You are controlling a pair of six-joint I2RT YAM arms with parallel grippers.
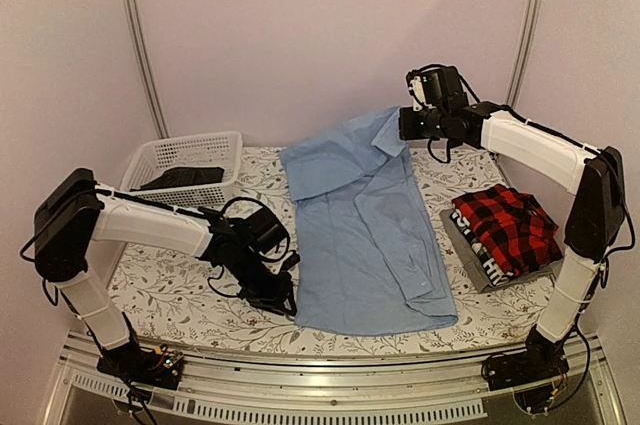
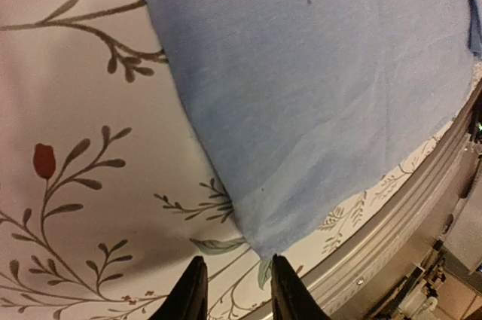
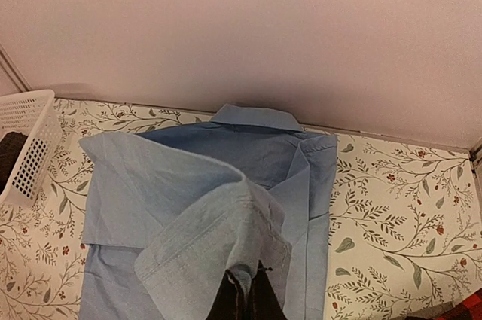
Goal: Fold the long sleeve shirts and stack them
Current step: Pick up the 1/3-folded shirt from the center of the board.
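The light blue button-up shirt point(image 1: 370, 235) lies lengthwise down the middle of the table, with its collar at the far end. My right gripper point(image 1: 403, 123) is shut on a sleeve cuff point(image 3: 226, 260) of this shirt point(image 3: 248, 147) and holds it up above the collar end. My left gripper point(image 1: 283, 290) hovers low at the shirt's near left hem corner point(image 2: 263, 237). Its jaws point(image 2: 236, 261) stand slightly apart with nothing between them, just short of the cloth. The red-and-black plaid shirt point(image 1: 505, 228) lies folded at the right, on top of a folded grey cloth point(image 1: 478, 270).
A white lattice basket point(image 1: 190, 150) stands at the back left with a dark cloth point(image 1: 185, 178) inside; its wall point(image 3: 30, 147) also shows in the right wrist view. The metal rail of the table's near edge point(image 2: 422, 207) runs close to the left gripper.
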